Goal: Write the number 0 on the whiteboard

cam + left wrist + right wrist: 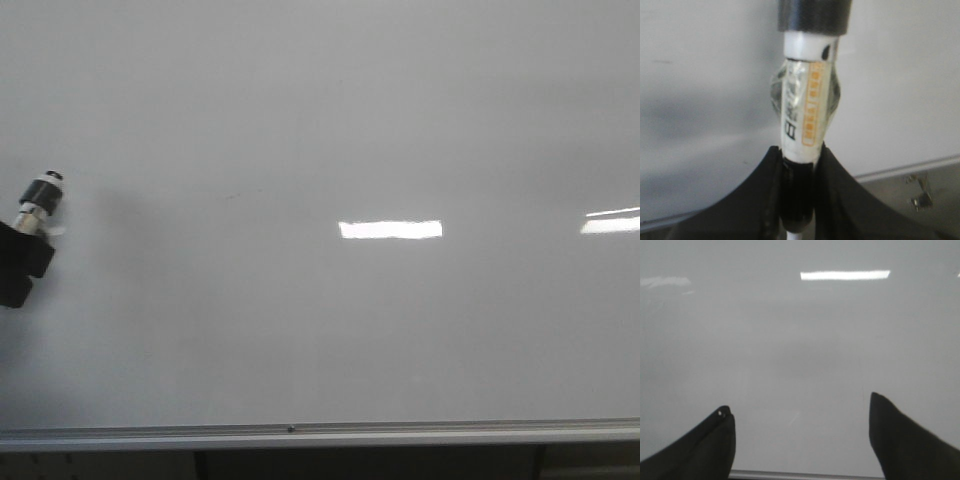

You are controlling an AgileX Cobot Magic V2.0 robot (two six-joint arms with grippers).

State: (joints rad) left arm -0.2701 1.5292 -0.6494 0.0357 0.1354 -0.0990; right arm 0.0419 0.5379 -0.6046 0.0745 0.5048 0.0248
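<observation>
The whiteboard (320, 120) fills the front view, glossy grey-white, with its silver frame (320, 433) along the near edge. No number 0 shows on it. At the far left my left gripper (28, 250) is shut on a white marker (40, 205) with a black cap, which points up and away. In the left wrist view the marker (805, 110) stands between the black fingers (755, 200), label and tape visible, over the whiteboard (705, 75). My right gripper (800, 415) is open over the bare whiteboard (800, 340), nothing between its fingers; it is out of the front view.
Bright rectangular light reflections (390, 229) lie on the board at centre and at the right edge (612, 222). Beyond the board's frame, a metal bracket (921, 192) shows in the left wrist view. A dark gap runs below the frame (370, 465).
</observation>
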